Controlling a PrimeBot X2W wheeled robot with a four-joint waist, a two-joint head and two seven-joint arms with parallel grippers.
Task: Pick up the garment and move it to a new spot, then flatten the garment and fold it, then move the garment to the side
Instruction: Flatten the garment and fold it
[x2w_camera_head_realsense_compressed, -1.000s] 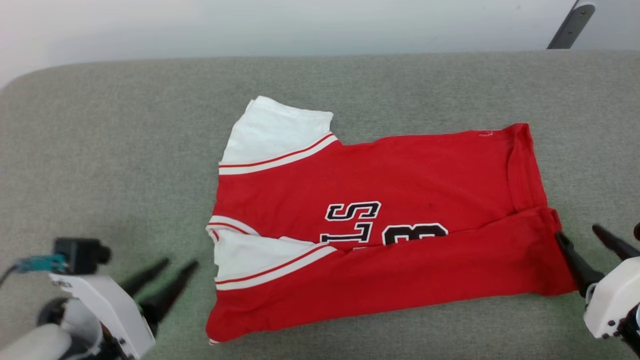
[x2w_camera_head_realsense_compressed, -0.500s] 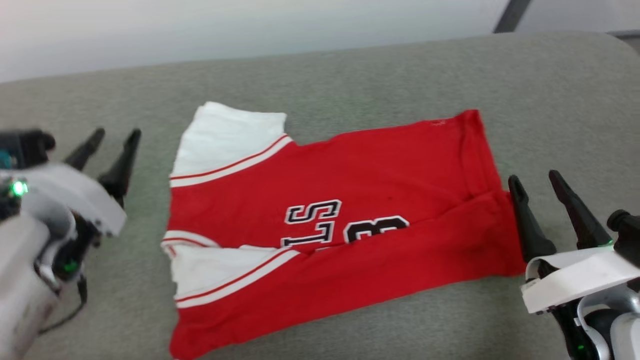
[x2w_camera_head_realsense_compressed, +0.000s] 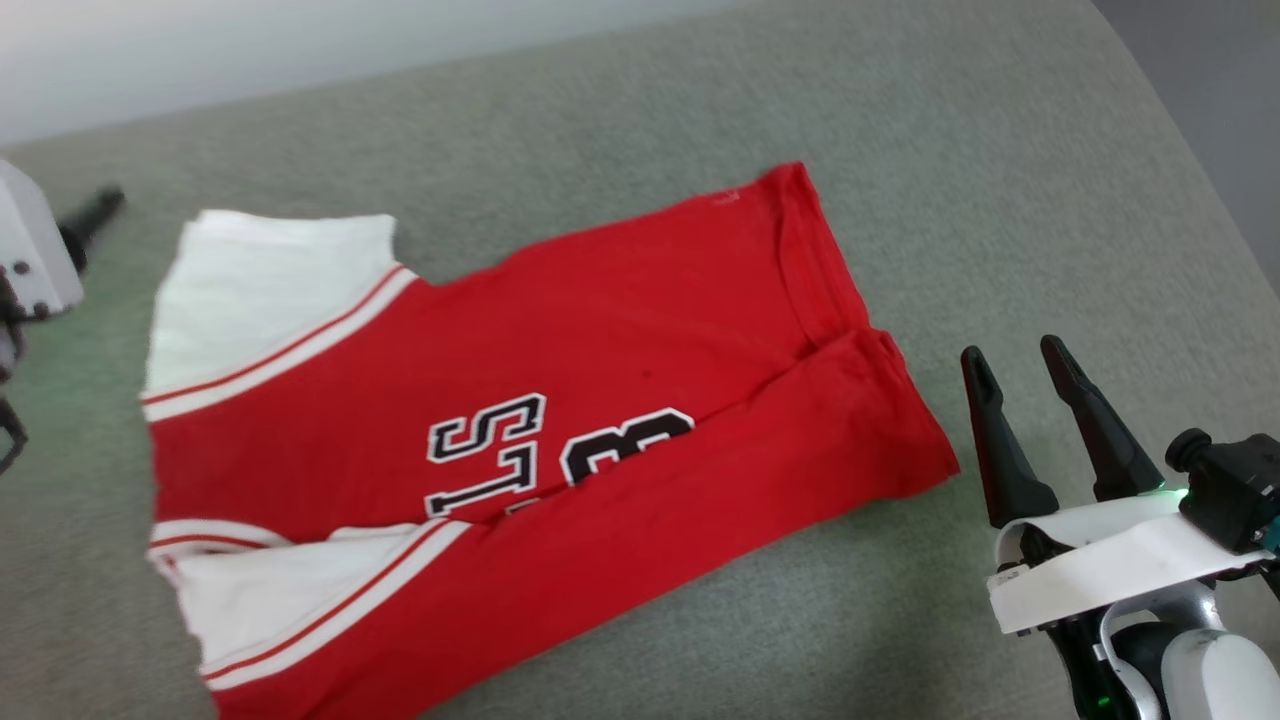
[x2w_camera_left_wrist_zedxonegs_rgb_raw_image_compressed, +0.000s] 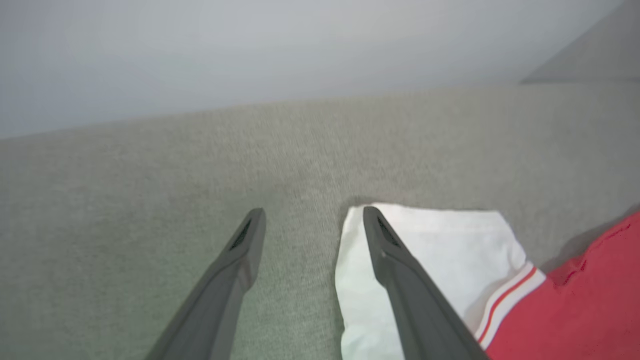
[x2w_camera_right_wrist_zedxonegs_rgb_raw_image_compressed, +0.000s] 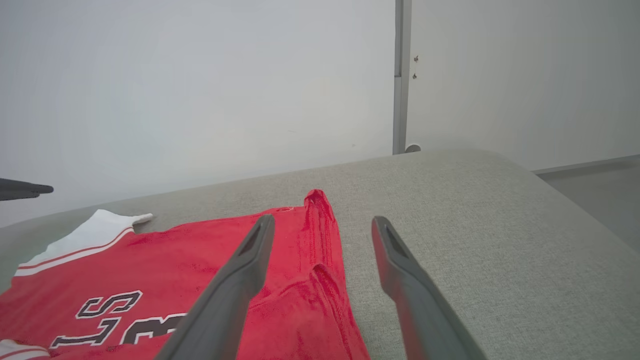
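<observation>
The garment (x2w_camera_head_realsense_compressed: 560, 370) is a red jersey with white sleeves, red stripes and black lettering. It lies flat on the grey-green table (x2w_camera_head_realsense_compressed: 1000, 180), its near long edge folded over the lettering. My right gripper (x2w_camera_head_realsense_compressed: 1018, 362) stands open just right of the red hem, holding nothing. In the right wrist view the garment (x2w_camera_right_wrist_zedxonegs_rgb_raw_image_compressed: 165, 270) lies to the left of that open gripper (x2w_camera_right_wrist_zedxonegs_rgb_raw_image_compressed: 322, 224). My left gripper (x2w_camera_left_wrist_zedxonegs_rgb_raw_image_compressed: 314, 214) is open above the table beside the white sleeve (x2w_camera_left_wrist_zedxonegs_rgb_raw_image_compressed: 450, 255), its right finger over the sleeve's edge. One of its fingertips (x2w_camera_head_realsense_compressed: 100, 205) pokes in at the head view's left edge.
A pale wall (x2w_camera_right_wrist_zedxonegs_rgb_raw_image_compressed: 200, 90) rises behind the table, with a grey vertical strip (x2w_camera_right_wrist_zedxonegs_rgb_raw_image_compressed: 399, 75) in it. The table's rounded right edge (x2w_camera_head_realsense_compressed: 1190, 170) drops off to a darker floor. Bare table surface stretches to the right of the garment and beyond it.
The head camera has swung right, so the garment has slid left in its view. The right arm has lifted; the left one has moved forward and gone to the frame's left edge. Both grippers stay open.
</observation>
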